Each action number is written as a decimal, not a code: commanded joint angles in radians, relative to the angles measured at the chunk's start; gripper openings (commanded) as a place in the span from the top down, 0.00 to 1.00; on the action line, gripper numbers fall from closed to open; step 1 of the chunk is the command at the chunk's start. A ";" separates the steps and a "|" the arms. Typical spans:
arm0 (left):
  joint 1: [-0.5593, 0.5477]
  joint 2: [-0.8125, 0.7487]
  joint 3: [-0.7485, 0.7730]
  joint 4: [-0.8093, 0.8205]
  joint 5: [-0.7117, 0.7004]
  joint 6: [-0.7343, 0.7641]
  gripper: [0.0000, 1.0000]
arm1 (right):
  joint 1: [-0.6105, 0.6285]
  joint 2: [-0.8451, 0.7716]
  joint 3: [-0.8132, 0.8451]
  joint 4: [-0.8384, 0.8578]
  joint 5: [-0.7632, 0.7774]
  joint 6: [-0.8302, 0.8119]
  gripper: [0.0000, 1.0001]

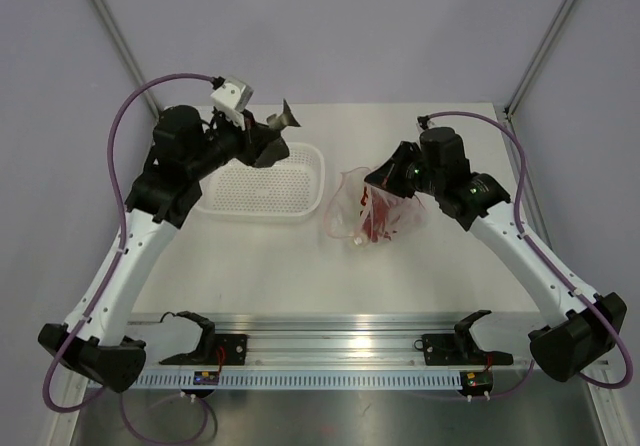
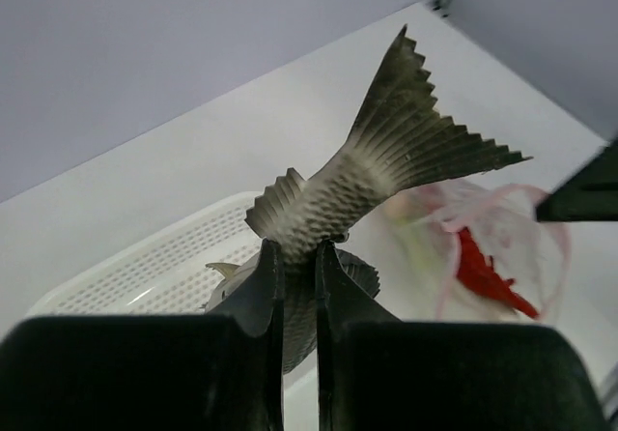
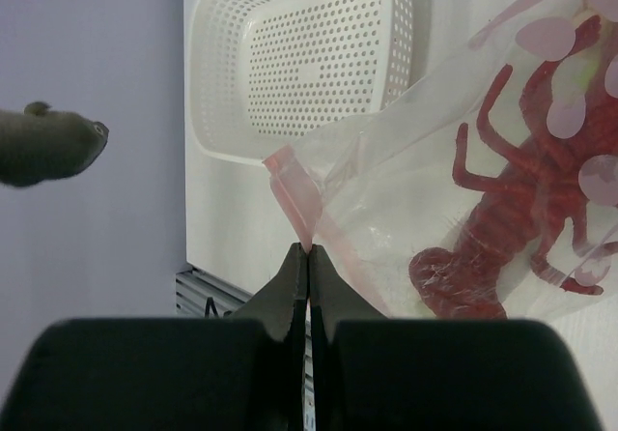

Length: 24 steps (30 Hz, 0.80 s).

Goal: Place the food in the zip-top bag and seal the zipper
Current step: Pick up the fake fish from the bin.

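My left gripper [image 2: 298, 245] is shut on the grey fish [image 2: 381, 175] and holds it tail up in the air above the white basket [image 1: 262, 182]; the fish's tail [image 1: 286, 116] also shows in the top view. My right gripper [image 3: 308, 249] is shut on the pink zipper [image 3: 294, 192] at the mouth of the clear zip-top bag [image 3: 454, 209] and holds that edge up. The red lobster [image 3: 521, 218] lies inside the bag. In the top view the bag [image 1: 362, 213] hangs from the right gripper [image 1: 383, 181] right of the basket. Pink round spots show on the bag.
The white perforated basket [image 3: 309, 54] stands at the back left of the table, left of the bag. A metal rail [image 1: 330, 346] runs along the near edge. Frame posts [image 1: 110, 26] rise at the back corners.
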 commanded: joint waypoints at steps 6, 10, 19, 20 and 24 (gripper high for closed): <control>0.009 -0.242 -0.401 0.651 0.477 -0.238 1.00 | 0.003 -0.035 0.008 0.094 -0.039 0.027 1.00; 0.010 -0.310 -0.544 0.937 0.517 -0.364 1.00 | 0.003 -0.014 0.011 0.160 -0.118 0.067 1.00; 0.009 -0.247 -0.592 1.351 0.577 -0.640 1.00 | 0.003 0.029 0.056 0.266 -0.240 0.160 1.00; 0.009 -0.233 -0.600 1.462 0.581 -0.680 1.00 | 0.003 0.031 0.068 0.267 -0.243 0.164 1.00; 0.009 -0.157 -0.636 1.744 0.586 -0.893 1.00 | 0.003 0.031 0.100 0.274 -0.263 0.179 1.00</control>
